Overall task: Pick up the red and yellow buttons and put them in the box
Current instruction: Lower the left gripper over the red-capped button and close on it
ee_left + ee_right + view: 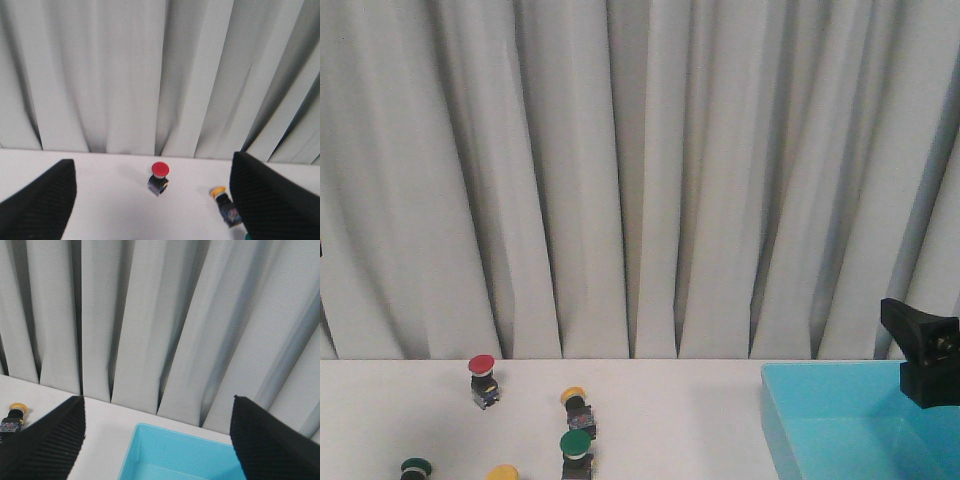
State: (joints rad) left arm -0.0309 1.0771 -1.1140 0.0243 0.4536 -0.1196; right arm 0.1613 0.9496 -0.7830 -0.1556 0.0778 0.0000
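Since no button is held yet, the step in hand looks like the first reach. From the front view, the red button (482, 378) stands upright on the worktop (650, 420) at about 10 o'clock from a yellow button (577, 405) that lies tipped over. A green button (576, 453) sits just at 6 o'clock of that one, a second green one (416, 468) is cut off at the lower edge, and another yellow cap (502, 472) barely shows there. The box (790, 430) is well apart at 3 o'clock, and the part of its floor in view holds nothing. Only a dark piece of the right hand (928, 355) shows over the box, too little to read its fingers.

From the left wrist view, the left hand (155, 210) is spread wide with nothing between its fingers (40, 205), and the red button (159, 177) stands almost centred ahead. I would judge it the easiest first pick: come straight down, close on the black body below the cap, and keep clear of the tipped yellow button (225, 202) nearby.

From the right wrist view, the right hand (157, 450) is likewise spread apart and bare, with the far left corner of the box (135, 440) ahead. What shows of the box interior is bare. A yellow button (14, 415) lies at the edge.
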